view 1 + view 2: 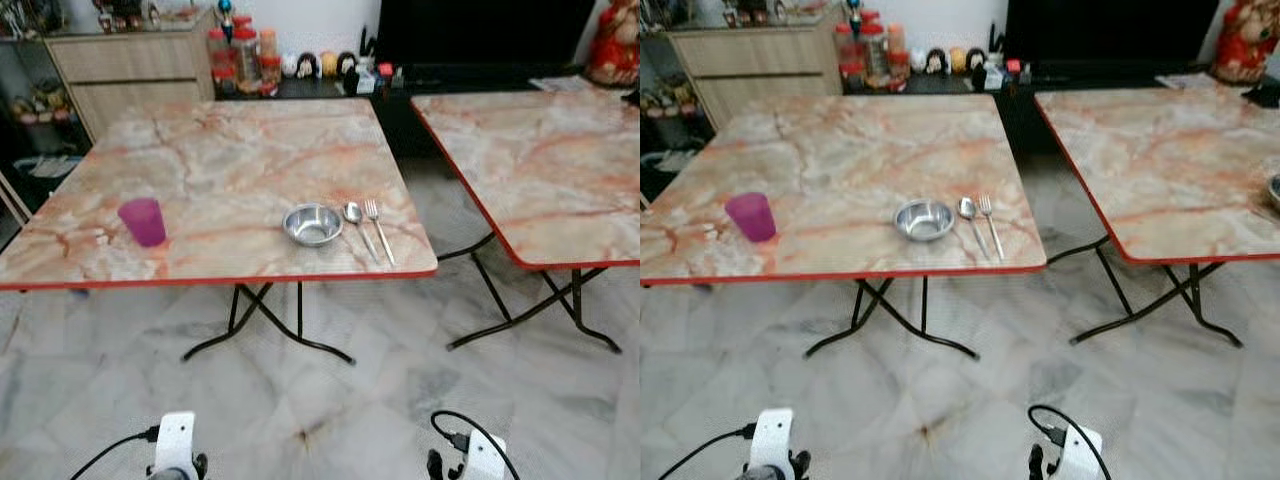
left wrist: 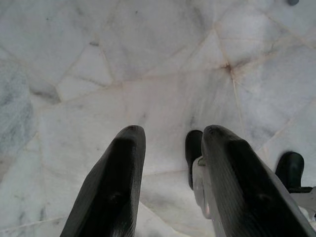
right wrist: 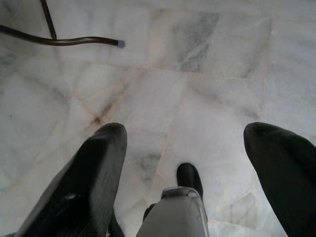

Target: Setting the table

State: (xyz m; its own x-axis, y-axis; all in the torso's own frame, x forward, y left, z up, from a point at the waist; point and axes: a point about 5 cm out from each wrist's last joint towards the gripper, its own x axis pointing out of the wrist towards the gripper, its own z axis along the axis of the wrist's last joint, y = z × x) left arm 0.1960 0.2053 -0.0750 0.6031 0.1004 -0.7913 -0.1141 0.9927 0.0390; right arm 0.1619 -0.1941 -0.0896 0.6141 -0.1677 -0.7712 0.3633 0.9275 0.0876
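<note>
A wooden cabinet (image 1: 130, 62) stands against the far wall, with red-lidded jars (image 1: 243, 55) just beside it on a dark low shelf (image 1: 330, 88). Small figurines (image 1: 318, 64) line that shelf — near a black screen (image 1: 485, 32). Pale marble floor (image 1: 320, 400) below.

Tabletop (image 1: 230, 160) lies open between cup (image 1: 143, 221) and bowl (image 1: 312, 224).

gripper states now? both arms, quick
Left gripper: open, holding nothing, hanging low over the marble floor.
Right gripper: open wide, holding nothing, also pointing down at the floor.
</note>
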